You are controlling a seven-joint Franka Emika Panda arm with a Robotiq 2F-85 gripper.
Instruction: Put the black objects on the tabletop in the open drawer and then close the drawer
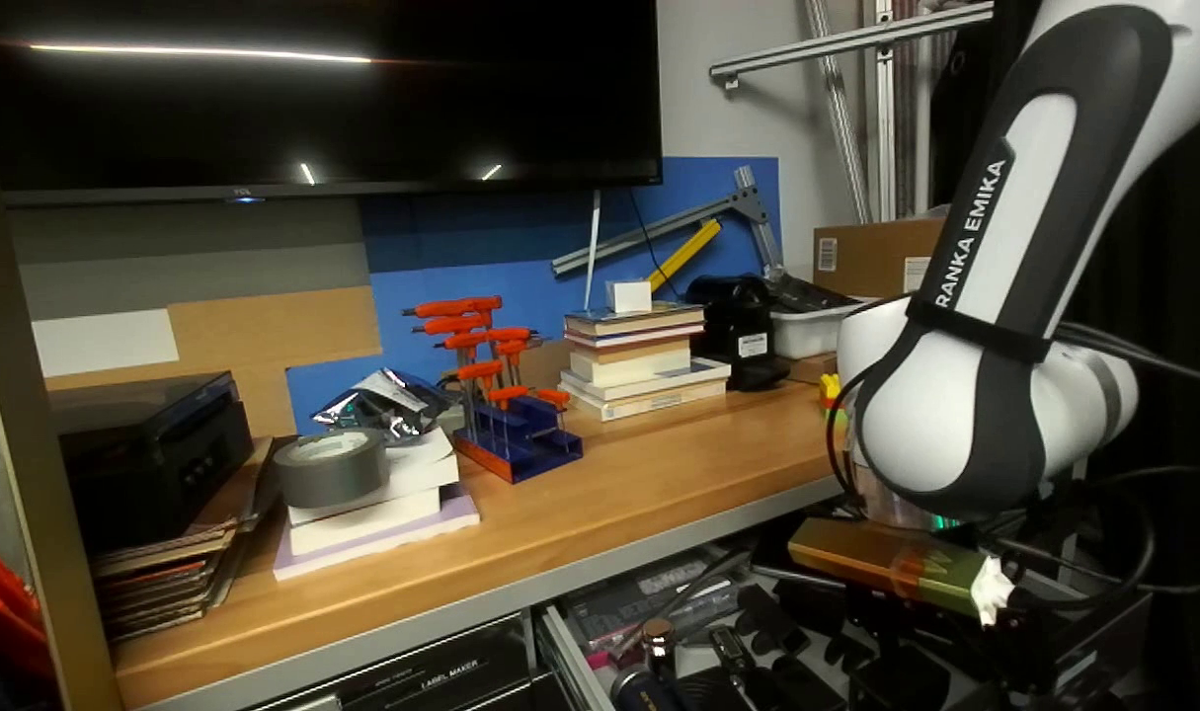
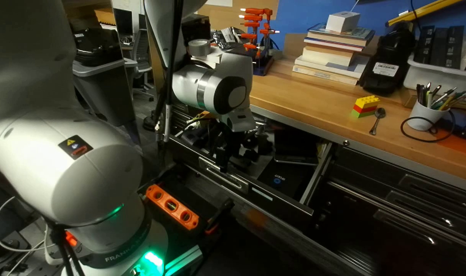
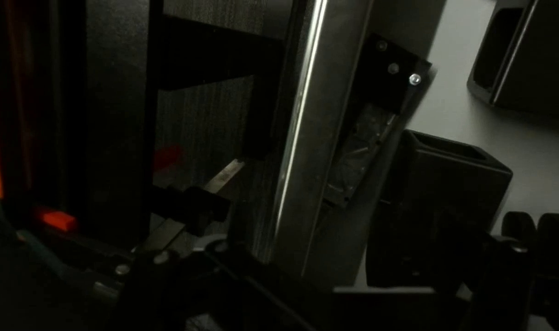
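Observation:
The open drawer [image 2: 259, 183] is pulled out below the wooden tabletop [image 2: 290, 100]; it also shows in an exterior view [image 1: 572, 657]. Black blocky objects lie inside it: one [image 3: 440, 184] stands close to the drawer front [image 3: 302, 151] and another [image 3: 532, 59] lies farther in. Dark items in the drawer also show in an exterior view [image 1: 765, 620], partly hidden. My gripper [image 2: 227, 151] is low at the drawer front, near the handle. In the dark wrist view, its fingers [image 3: 362, 257] are apart, apparently one on each side of the drawer front, with nothing seen held.
On the tabletop stand an orange-handled tool rack [image 1: 516, 434], book stacks [image 1: 639, 365], a tape roll [image 1: 331, 469], toy bricks [image 2: 365, 107], a spoon [image 2: 376, 120] and a pen cup [image 2: 424, 115]. An orange level [image 2: 172, 206] lies on a dark case below the drawer front.

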